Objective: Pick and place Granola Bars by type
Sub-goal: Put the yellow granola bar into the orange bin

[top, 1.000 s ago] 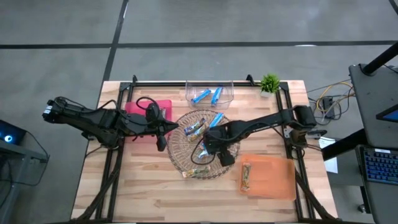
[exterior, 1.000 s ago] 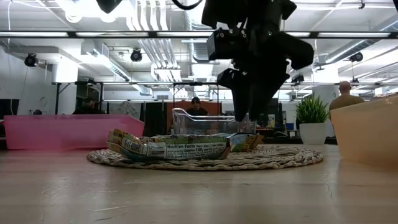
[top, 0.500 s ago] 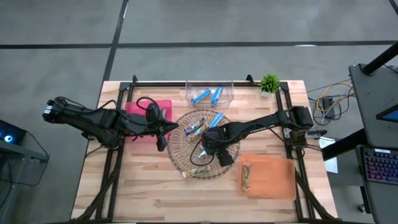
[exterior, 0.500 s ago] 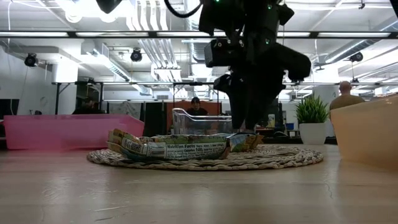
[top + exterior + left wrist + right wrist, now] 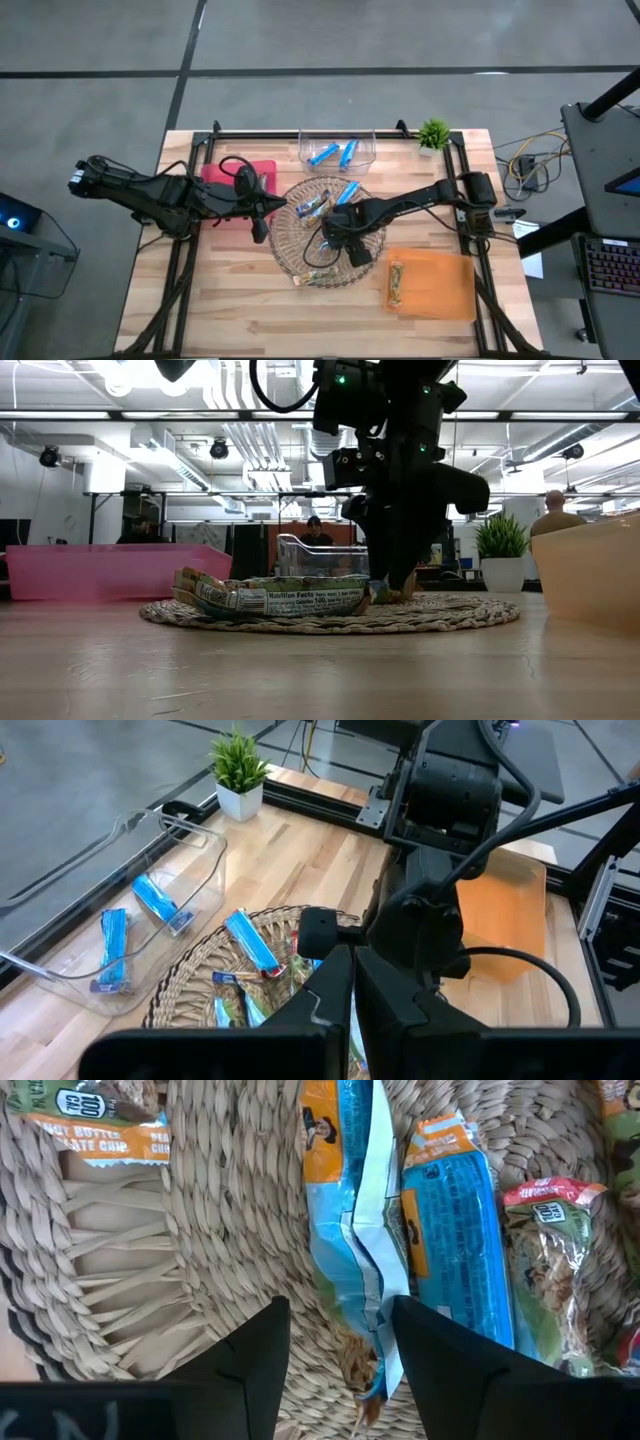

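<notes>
Right pincer [image 5: 335,1345] straddles a blue bar [image 5: 350,1230] in wicker tray [image 5: 200,1220].

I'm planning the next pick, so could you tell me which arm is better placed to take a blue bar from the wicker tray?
The right. Its tool hangs open just above a blue bar in the wicker tray, fingers either side. The left tool waits at the tray's edge beside the pink bin.

The right gripper [image 5: 335,240] stood low inside the round wicker tray [image 5: 290,255], its open fingers [image 5: 255,1350] around a blue bar [image 5: 350,1220], with a second blue bar [image 5: 455,1210] just beside. The left gripper [image 5: 262,212] blocked the tray's left rim. The front of the wooden table [image 5: 230,310] was free.
</notes>
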You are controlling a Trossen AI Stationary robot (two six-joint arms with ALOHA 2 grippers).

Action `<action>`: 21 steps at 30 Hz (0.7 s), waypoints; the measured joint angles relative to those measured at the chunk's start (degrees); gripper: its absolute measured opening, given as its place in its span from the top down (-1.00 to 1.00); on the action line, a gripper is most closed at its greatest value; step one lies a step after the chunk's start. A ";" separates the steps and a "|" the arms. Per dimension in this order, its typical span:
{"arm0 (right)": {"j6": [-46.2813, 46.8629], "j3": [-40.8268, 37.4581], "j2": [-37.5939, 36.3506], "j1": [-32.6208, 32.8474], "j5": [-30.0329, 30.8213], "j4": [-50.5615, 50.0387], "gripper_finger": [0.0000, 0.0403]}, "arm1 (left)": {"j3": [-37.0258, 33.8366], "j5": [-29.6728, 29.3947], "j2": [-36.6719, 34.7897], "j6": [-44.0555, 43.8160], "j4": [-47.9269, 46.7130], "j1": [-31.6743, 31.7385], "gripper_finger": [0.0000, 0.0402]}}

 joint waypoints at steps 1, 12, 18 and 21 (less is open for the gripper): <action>-0.02 0.00 0.01 0.00 0.00 0.00 0.16 | 0.00 0.00 0.00 0.00 -0.02 0.02 1.00; 0.15 0.00 0.39 0.05 2.60 0.02 0.17 | 0.00 0.00 0.00 -0.22 -0.01 0.02 1.00; -0.31 0.02 1.65 -0.18 2.84 0.71 0.19 | 0.00 0.00 0.00 -0.24 0.00 0.02 1.00; -0.32 0.02 2.35 -0.26 2.82 0.85 0.20 | 0.00 0.00 0.00 -0.24 0.00 0.00 1.00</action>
